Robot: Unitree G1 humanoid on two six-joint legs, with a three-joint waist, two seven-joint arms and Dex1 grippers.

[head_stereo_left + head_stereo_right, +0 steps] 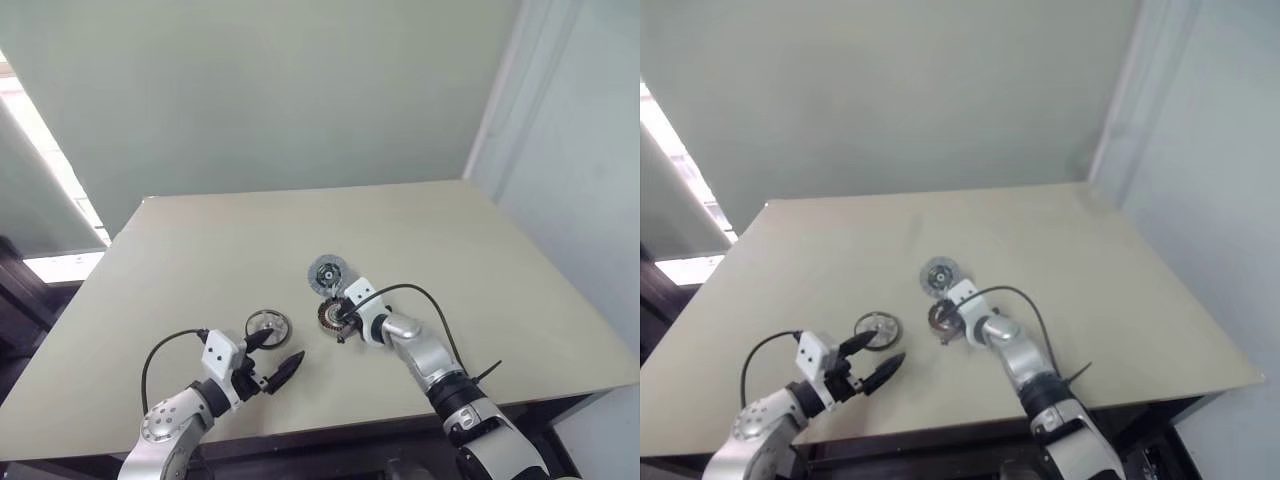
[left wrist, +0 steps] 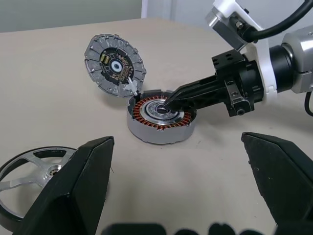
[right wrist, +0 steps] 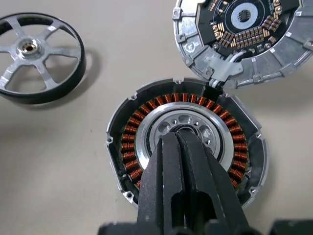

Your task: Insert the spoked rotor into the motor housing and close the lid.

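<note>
Right gripper (image 3: 179, 139), two black fingers clenched together, tips resting in the dark centre bore of the motor housing (image 2: 161, 122) (nothing visibly pinched between them). The housing is a squat round silver casing w/ a ring of copper-brown windings; one of these, lying flat on the table.

Left gripper (image 1: 277, 354), two black fingers spread wide apart, holding nothing, hovers near the table's front edge, short of the housing and to its left.

Counted: 1 housing, 1 lid, 1 rotor, 2 grippers.

The lid (image 3: 244, 34), a flat round grey-blue metal disc w/ notched rim, lies face-up just behind the housing, its edge touching the housing rim; its inner face shows a dark circuit board w/ small parts and a round hub. A pale tab at its edge reaches to the housing.

The spoked rotor (image 3: 35, 54), a small round ring w/ black rim and pale silver spokes round a central hub, lies flat left of the housing, apart from it, just ahead of the left gripper.

Surface: plain beige table (image 1: 200, 260). Behind it a pale green-grey wall (image 1: 280, 90); a whitish wall to the right of the housing's side.
</note>
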